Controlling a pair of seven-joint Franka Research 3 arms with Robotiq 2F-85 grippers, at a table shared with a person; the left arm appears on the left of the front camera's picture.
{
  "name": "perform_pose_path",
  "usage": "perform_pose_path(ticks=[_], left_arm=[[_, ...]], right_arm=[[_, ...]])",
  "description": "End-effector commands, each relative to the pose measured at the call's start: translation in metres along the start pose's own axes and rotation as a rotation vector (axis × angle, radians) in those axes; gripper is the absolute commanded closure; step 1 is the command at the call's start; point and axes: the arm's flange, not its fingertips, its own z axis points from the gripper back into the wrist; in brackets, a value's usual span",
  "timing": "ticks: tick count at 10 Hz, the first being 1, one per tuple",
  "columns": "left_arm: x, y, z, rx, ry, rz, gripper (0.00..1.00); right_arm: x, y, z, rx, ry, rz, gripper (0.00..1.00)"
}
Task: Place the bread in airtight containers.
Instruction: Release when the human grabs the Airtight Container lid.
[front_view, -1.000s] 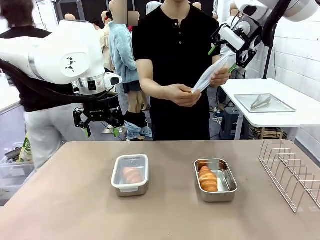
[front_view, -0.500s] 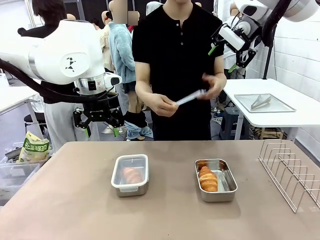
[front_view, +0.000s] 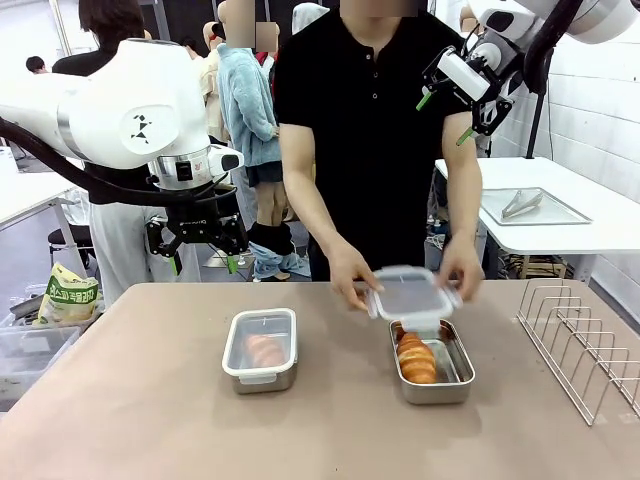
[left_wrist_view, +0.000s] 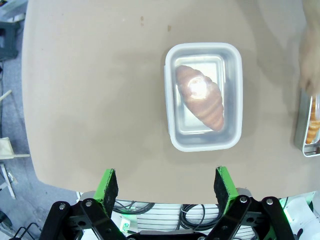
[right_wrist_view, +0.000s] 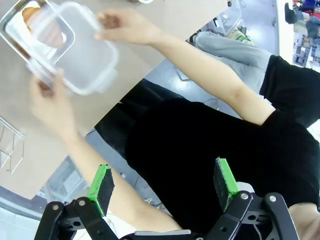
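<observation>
Table (front_view: 150, 400): broad brown top, both tubs near the middle; bare room all round them, widest toward the near edge and the robot's left
Person: at the far edge, leaning in; both hands (front_view: 352, 283) now down over the table, where half a second back they were up at chest height
Left arm: hangs above the near-left part of the table; left gripper (front_view: 203, 262) well clear of everything, jaws wide, holding nothing; unchanged over the last second
Right arm: raised high at the far right; right gripper (front_view: 447, 112) jaws wide and empty, its wrist camera looking down on the person's arms
Wire rack (front_view: 585, 340): at the table's right edge, apart from the open tub, limits room on that side
Lidded container (front_view: 261, 349): left of centre, clear lid snapped over it, croissant (left_wrist_view: 200, 96) lying aslant inside
Open container (front_view: 432, 360): right of centre, second croissant (front_view: 416, 358) lying inside along its length
Loose lid (front_view: 410, 294): the change: brought down from chest height, now held by both hands just above the open tub's far end, not yet seated
Meaning: both breads are in tubs; likely only this lid's closing remains, and it is the person's move
</observation>
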Motion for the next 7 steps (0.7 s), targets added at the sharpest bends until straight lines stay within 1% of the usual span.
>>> perform_pose_path(ticks=[1,7], left_arm=[[0.0001,0.0025,0.0011,-0.004,0.0,0.003,0.0],[0.0001,0.0025,0.0011,-0.004,0.0,0.003,0.0]], right_arm=[[0.0004,-0.0003,0.0002,-0.003,0.003,0.001,0.0],[0.0004,-0.0003,0.0002,-0.003,0.003,0.001,0.0]])
